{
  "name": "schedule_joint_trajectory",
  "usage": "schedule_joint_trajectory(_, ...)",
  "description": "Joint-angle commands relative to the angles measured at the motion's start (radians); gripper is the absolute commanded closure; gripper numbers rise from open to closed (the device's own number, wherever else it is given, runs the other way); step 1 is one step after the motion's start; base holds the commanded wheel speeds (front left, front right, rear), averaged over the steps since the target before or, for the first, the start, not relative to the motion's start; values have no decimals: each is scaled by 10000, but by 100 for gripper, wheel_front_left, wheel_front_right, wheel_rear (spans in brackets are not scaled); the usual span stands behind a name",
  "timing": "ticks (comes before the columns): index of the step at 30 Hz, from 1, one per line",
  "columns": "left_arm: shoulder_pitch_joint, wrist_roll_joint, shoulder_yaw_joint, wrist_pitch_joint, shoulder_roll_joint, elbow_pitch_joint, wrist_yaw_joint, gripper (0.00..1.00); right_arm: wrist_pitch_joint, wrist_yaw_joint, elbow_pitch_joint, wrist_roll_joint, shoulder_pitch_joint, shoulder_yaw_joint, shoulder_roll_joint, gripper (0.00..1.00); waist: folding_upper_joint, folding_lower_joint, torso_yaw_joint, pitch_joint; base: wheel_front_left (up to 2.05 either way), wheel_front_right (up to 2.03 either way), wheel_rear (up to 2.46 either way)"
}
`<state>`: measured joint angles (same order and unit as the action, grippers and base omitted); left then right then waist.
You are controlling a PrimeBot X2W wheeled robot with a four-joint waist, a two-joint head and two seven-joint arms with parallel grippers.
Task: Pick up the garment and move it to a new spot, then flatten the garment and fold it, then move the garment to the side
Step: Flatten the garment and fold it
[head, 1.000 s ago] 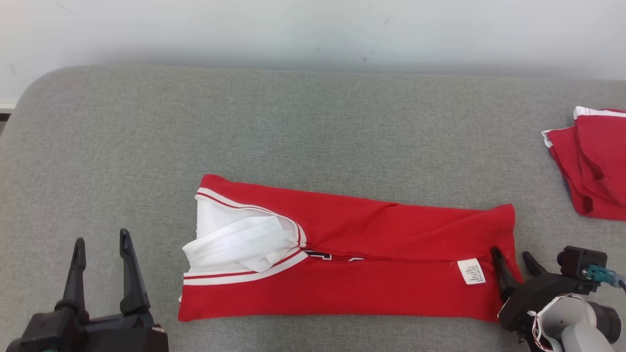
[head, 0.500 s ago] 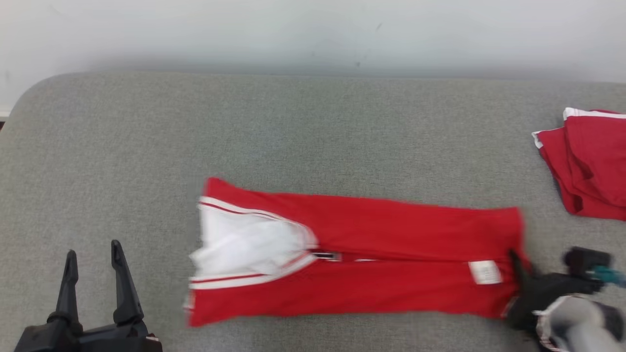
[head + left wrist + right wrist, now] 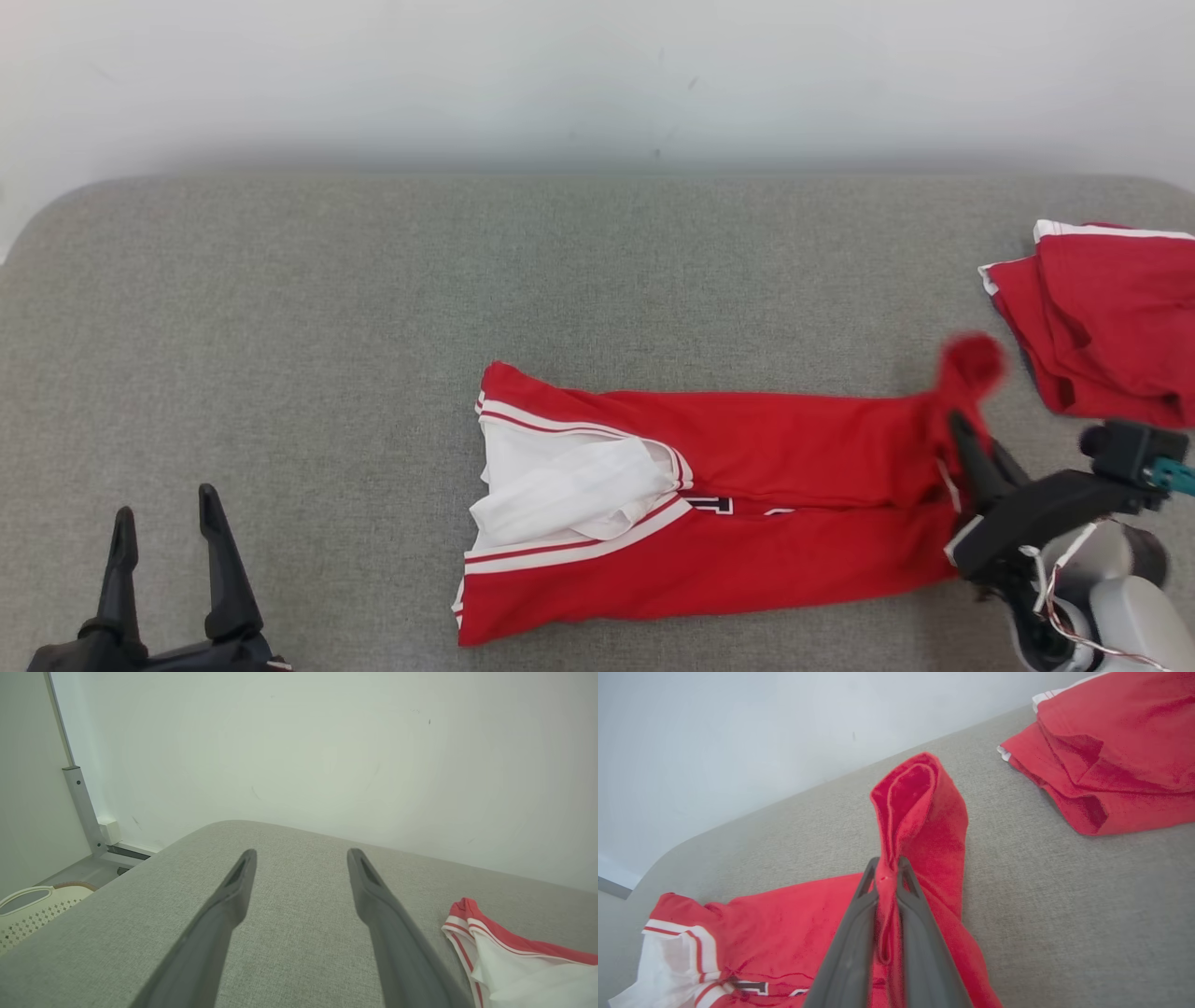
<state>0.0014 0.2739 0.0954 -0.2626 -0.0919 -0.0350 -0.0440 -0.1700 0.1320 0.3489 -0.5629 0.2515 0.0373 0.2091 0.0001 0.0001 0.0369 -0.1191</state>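
The garment (image 3: 747, 504) is a red jersey with white trim, folded into a long strip on the grey cushion (image 3: 373, 308). My right gripper (image 3: 971, 439) is shut on the jersey's right end, and a bunch of red cloth sticks up past the fingertips (image 3: 888, 868). That end is lifted off the cushion while the white-trimmed left end (image 3: 672, 961) still lies flat. My left gripper (image 3: 163, 527) stands open at the lower left, well away from the jersey, with nothing between its fingers (image 3: 301, 858). The jersey's collar end (image 3: 509, 961) shows at the lower right of the left wrist view.
A second folded red garment (image 3: 1102, 317) lies at the cushion's right edge, close behind my right gripper. A white wall (image 3: 597, 75) runs along the back. A pale perforated basket (image 3: 32, 910) sits on the floor beyond the cushion's left end.
My right gripper has shut on the jersey's right end and lifted it, dragging the whole jersey to the right. The head camera has tilted. My left gripper stays open.
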Motion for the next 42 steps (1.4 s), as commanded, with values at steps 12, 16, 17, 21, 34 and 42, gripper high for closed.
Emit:
schedule_joint_trajectory(12, -35, -121, -190, -27, 158, -459, 231, 0, -1833, -18, -3439, -1905, -678, -2961, -1474, 100, -1, -1, 511, 309, 0, 0, 0)
schedule_joint_trajectory(16, -185, -90, -325, -28, 218, -665, 218, 0, -1440, -18, -2777, -2018, -292, -3674, -1560, 100, -1, -1, 759, 316, 0, 0, 0)
schedule_joint_trajectory(17, -240, -82, -348, -28, 234, -703, 210, 0, -1159, -18, -2519, -2258, -111, -3912, -1576, 100, -1, -1, 818, 311, 0, 0, 0)
schedule_joint_trajectory(21, -374, -64, -475, -28, 292, -875, 223, 0, 19, -18, -837, -3254, 869, -4737, -1578, 100, -1, -1, 1020, 253, 0, 0, 0)
schedule_joint_trajectory(34, -972, 42, -1070, -28, 383, -1579, 321, 0, 2796, -18, 3650, -6402, 3788, -8109, -1588, 100, -1, -1, 1855, 263, 0, 0, 0)
schedule_joint_trajectory(42, -867, 63, -611, -28, 372, -1689, 300, 0, 4058, -18, 4666, -7198, 4830, -9357, -1582, 0, -1, -1, 1418, 242, 0, 0, 0)
